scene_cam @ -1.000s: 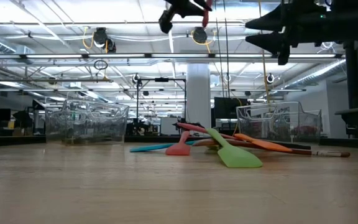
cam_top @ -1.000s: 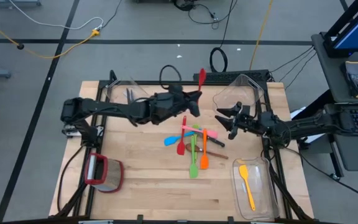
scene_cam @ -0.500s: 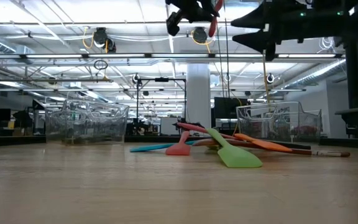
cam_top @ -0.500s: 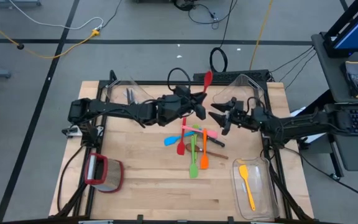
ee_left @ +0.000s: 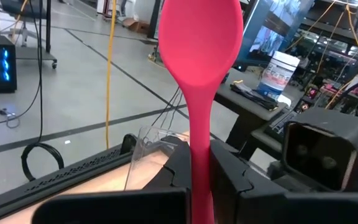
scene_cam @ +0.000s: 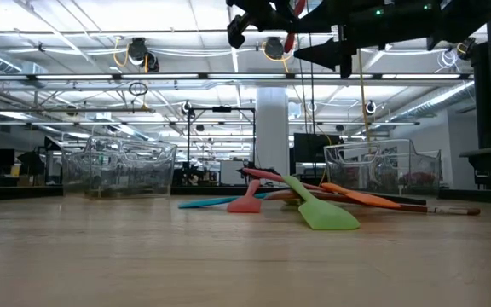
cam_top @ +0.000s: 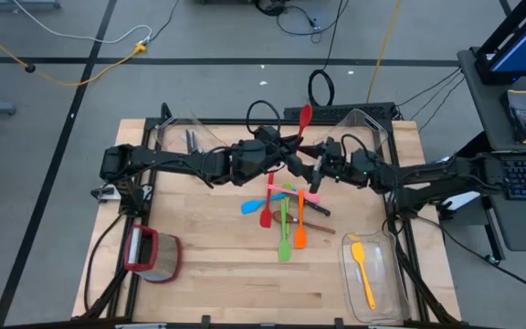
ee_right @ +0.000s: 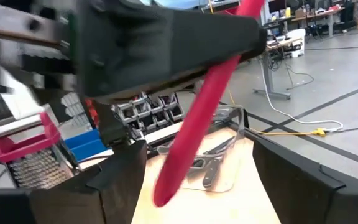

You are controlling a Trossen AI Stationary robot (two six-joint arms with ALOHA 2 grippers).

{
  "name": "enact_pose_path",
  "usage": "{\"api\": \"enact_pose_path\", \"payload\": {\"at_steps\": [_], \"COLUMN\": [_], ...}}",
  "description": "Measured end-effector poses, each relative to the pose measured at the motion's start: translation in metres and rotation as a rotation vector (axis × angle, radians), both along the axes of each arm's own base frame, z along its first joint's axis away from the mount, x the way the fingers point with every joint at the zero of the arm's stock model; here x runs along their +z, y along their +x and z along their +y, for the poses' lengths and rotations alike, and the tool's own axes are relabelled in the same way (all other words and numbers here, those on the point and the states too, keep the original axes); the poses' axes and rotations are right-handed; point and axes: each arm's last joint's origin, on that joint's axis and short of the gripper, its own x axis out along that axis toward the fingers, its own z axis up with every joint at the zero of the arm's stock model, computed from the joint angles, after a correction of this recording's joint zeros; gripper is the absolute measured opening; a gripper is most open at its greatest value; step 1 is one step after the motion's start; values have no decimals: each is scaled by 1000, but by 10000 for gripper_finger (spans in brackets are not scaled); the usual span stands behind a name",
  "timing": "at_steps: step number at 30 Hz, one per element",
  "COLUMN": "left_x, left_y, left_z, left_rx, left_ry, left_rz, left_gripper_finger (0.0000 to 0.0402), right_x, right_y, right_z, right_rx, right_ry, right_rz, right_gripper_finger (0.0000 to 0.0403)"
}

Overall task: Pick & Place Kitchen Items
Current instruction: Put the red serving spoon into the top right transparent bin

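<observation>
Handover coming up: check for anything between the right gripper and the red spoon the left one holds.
Nothing visible. The right gripper has its jaws open around the handle end of the red spoon, which the left gripper clamps above the table.

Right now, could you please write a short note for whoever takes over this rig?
Left tool: shut on the red spoon, held high above the table.
Right tool: open, fingers either side of the spoon's handle, not yet gripping.
Done: yellow spatula in the near right bin; knives in the far left bin.
Left: the spoon's handover, then the utensil pile mid-table.
</observation>
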Motion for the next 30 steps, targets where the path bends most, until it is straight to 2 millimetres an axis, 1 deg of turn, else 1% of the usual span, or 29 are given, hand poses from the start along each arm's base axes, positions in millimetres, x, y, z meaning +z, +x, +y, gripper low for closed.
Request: {"api": "enact_pose_path", "payload": {"at_steps": [6,10,15,19,24,30], "left_x": [0,0,0,0,0,-1], "left_y": [0,1,1,2,2,2], "left_z": [-1,-2,-2,-3,-4,-4], "left_rx": [0,-49,-60,-95,-119,-125], "left_ry": [-8,-29,-33,-54,-57,-58], "left_rz": [-4,-17,-19,-30,-28,-28], "left_gripper_finger": [17,17,17,17,17,17], "right_x": [3,2,1,1,1,1], "right_y": [2,2,2,2,2,2], "right_z": [-3,-2,-3,-2,-2,-2], "right_rx": [15,42,41,65,67,75], "right_ry": [-7,-5,17,19,19,19], "right_rz": [-35,-28,-24,-26,-27,-26], "right_gripper_finger": [287,286,285,278,247,179]}}
